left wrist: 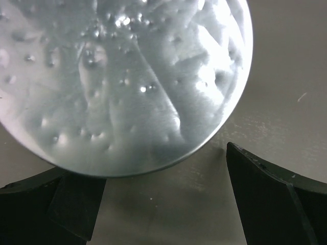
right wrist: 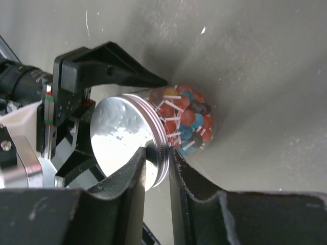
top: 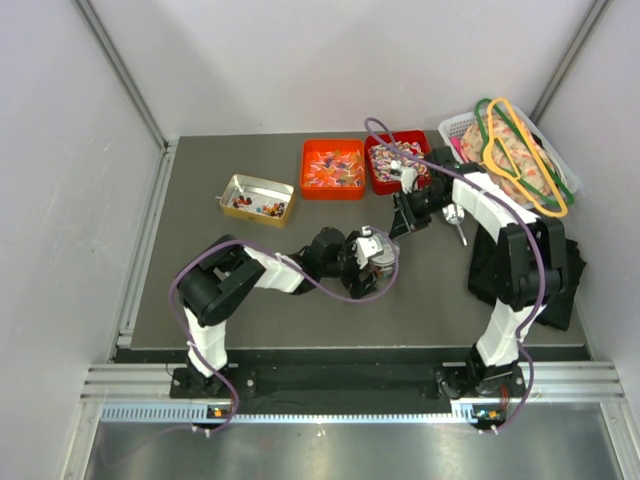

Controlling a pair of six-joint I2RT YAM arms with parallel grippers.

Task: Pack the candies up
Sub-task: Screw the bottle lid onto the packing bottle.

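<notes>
Right gripper [right wrist: 158,153] pinches the rim of a silver lid [right wrist: 120,143] on a clear jar [right wrist: 208,116] of coloured stick sweets [right wrist: 186,122], which stands upright. Left gripper [left wrist: 153,168], jaws spread wide, straddles the jar. Beyond, wrapped candies [top: 386,160] fill a red bin [top: 369,166].

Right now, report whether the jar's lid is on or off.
On: the silver lid covers the mouth of the jar, with candies inside.

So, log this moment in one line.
right gripper: pinching lid rim | left gripper: open astride jar | jar: filled, lidded | candies: in red bin
</notes>
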